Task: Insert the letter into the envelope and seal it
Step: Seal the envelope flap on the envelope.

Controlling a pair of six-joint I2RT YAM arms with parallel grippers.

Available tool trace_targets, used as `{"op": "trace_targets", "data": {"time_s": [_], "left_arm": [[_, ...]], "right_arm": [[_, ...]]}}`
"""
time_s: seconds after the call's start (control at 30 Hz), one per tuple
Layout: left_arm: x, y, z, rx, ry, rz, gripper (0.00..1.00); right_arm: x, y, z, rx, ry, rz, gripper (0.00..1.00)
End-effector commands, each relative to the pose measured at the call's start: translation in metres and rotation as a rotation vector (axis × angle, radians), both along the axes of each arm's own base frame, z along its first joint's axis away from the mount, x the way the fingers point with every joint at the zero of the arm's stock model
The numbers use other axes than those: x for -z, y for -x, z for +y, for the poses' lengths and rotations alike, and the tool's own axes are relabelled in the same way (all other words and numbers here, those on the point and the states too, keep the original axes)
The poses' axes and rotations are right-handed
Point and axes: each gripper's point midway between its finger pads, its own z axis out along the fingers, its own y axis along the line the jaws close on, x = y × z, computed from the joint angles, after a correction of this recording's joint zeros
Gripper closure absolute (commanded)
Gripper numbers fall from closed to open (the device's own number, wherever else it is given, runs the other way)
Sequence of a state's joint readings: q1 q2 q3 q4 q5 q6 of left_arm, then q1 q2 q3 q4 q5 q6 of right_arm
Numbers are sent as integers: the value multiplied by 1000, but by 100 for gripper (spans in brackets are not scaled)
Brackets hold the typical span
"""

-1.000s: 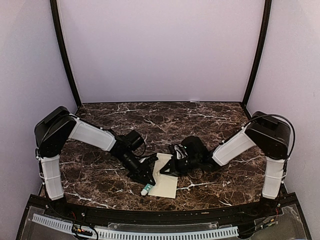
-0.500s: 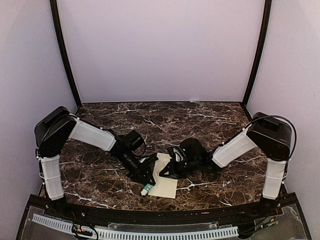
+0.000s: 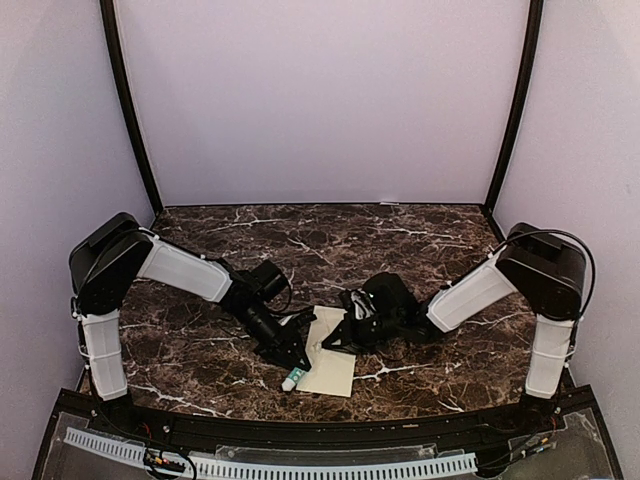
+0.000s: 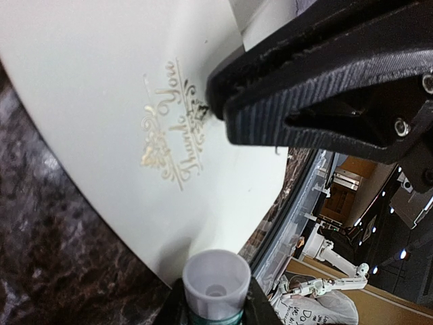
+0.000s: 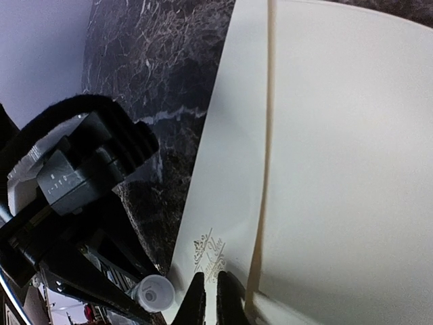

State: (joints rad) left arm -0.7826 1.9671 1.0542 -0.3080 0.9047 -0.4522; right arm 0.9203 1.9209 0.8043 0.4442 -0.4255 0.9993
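L gripper (image 3: 287, 360) is clamped on a small tube (image 4: 216, 284) w/ white cap and teal body. The tube sits betw. its two fingers, cap end poking out past the tips. Straight ahead of those tips the cream envelope (image 3: 335, 375) lies flat on the dark marble table (image 3: 190, 350), and the tube is just beside the envelope's edge; can't tell if it touches the paper. The gold "Thank You" emblem (image 4: 169, 135) is a bit further ahead of the L fingers, near the envelope's middle. R gripper (image 5: 210, 299) reaches in from the opposite side w/ its fingers drawn together, only a thin slit betw. the tips, and nothing seen pinched in it. In the L wrist view the R gripper's black fingertip (image 4: 223, 95) meets the envelope's face right at the "You" end of the emblem, so the emblem is just in front of the R tips. A long straight fold line (image 5: 264, 189) runs along the envelope, starting just beside the R tips and running away from them. The paper on the far side of that line from the emblem looks a touch paler, but can't tell whether that's the flap, the envelope body or the letter, so the letter can't be picked out on its own. L gripper and tube sit near the R tips, off to one side, apart from them.
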Motion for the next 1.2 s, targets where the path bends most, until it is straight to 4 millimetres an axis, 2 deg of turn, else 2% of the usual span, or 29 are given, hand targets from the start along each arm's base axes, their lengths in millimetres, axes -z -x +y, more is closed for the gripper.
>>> {"op": "trace_targets", "data": {"time_s": [0.0, 0.2, 0.5, 0.63, 0.83, 1.17], "left_arm": [[23, 7, 14, -5, -99, 23, 100], [22, 6, 13, -6, -97, 22, 100], [21, 6, 12, -7, -93, 22, 100], [21, 6, 12, -7, -92, 24, 100], [21, 6, 12, -8, -91, 24, 100], [20, 6, 13, -8, -93, 23, 100]], "right_arm": [[30, -4, -33, 63, 142, 27, 94], [31, 1, -30, 32, 139, 33, 94], [30, 39, -16, -68, 115, 69, 94], [25, 43, -11, -90, 107, 62, 94], [29, 41, -12, -81, 139, 56, 94], [28, 9, -32, 4, 187, 15, 95]]}}
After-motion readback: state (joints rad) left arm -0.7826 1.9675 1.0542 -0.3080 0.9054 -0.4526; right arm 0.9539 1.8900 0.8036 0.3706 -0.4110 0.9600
